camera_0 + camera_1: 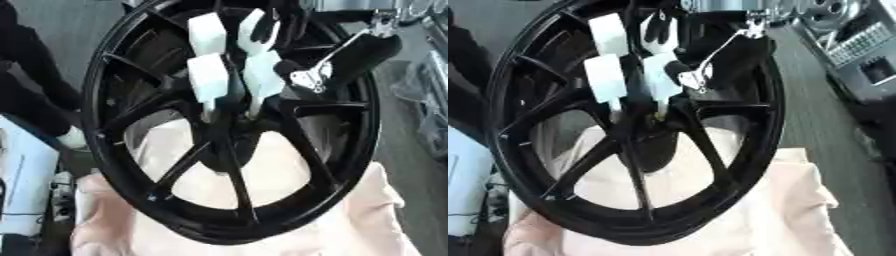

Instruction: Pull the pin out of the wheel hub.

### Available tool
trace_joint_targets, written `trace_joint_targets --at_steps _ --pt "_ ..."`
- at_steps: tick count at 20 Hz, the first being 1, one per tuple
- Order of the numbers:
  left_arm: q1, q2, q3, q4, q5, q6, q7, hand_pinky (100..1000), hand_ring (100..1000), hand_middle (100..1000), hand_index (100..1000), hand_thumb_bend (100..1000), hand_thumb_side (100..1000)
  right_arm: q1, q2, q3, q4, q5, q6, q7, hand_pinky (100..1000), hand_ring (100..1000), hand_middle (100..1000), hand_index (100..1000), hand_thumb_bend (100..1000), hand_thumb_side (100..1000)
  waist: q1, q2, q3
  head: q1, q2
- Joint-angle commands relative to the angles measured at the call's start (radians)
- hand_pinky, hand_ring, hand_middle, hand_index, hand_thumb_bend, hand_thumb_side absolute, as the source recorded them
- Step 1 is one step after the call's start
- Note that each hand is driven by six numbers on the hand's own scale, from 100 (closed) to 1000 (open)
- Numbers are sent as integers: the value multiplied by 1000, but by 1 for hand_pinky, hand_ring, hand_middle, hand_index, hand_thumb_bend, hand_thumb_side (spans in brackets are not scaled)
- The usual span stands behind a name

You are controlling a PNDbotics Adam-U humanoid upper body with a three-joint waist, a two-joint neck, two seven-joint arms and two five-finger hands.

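Grey floor (420, 165) behind; pale pink cloth (367, 225) covers surface below. Black spoked wheel (350, 165) stands tilted on cloth, rim filling most of view. Right hand (254, 65) comes in from upper right, black fingers (208, 80) reaching toward hub (229, 131) at wheel centre, w/ silver linkage visible beside it. Pins bunched close together around hub area; can't tell if fingers pinch anything. Four pins with white block heads visible, standing in hub. White object (22, 175) at left edge.
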Motion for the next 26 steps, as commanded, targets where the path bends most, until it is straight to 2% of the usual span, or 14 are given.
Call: trace_joint_targets --at_steps 1,2,3,9,16,26 --pt "-12 23 9 -20 -4 -1 -1 632 776 667 723 316 651 -12 -11 -9 0 5 -6 0 681 689 727 833 100 374 1 -17 2 1 1" --pt "-13 23 9 -20 -4 -1 -1 632 776 667 723 318 651 -11 -11 -7 1 7 -7 2 680 687 723 834 100 355 1 -16 3 1 2" --pt "-13 23 9 -20 -4 -1 -1 632 776 667 723 315 651 -10 -11 -5 2 10 -8 5 679 684 719 834 100 390 1 -16 3 0 3" --pt "-14 23 8 -20 -4 -1 -2 633 776 667 721 317 650 -4 -10 5 10 28 -23 17 678 682 709 837 100 408 0 -16 5 2 6" --pt "-15 22 8 -21 -3 -1 -2 634 776 667 719 318 648 2 -9 13 18 35 -41 30 681 689 721 841 100 479 -2 -17 9 3 9" --pt "-19 20 6 -21 -2 0 -3 634 775 667 718 321 646 6 -8 19 27 41 -58 31 685 697 726 843 100 489 -4 -15 16 1 7"
